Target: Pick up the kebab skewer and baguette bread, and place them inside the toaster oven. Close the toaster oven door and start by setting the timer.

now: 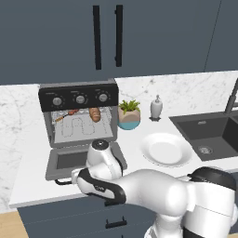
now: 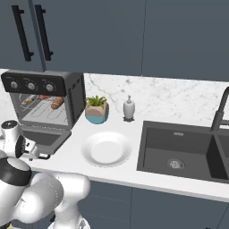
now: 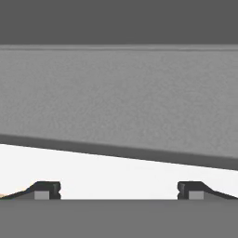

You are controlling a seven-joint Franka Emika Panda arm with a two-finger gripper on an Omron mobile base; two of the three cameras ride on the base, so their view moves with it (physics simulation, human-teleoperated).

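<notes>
The boxy grey oven (image 1: pixel 79 116) stands on the white marble counter (image 1: pixel 139 135), its glass door (image 1: pixel 69 160) folded down flat. On the wire rack lie the thin skewer (image 1: pixel 67 114) and the stubby golden baguette (image 1: pixel 95 114). The gripper (image 3: pixel 118 190) is spread wide, empty, near the door's grey edge.

A white marble-patterned counter (image 1: pixel 28 167) is carrying several items. A round white ceramic plate (image 2: pixel 106 149) is lying flat near the front edge. A small green plant in a blue-and-tan pot (image 2: pixel 97 110) is standing upright behind it, with a white soap dispenser bottle (image 2: pixel 129 108) standing just beside the pot. A dark recessed sink basin (image 2: pixel 179 150) is sitting to the right, a black faucet (image 2: pixel 220 112) rising behind it. Dark blue wall cabinets with black bar handles (image 1: pixel 107 36) are hanging above.
</notes>
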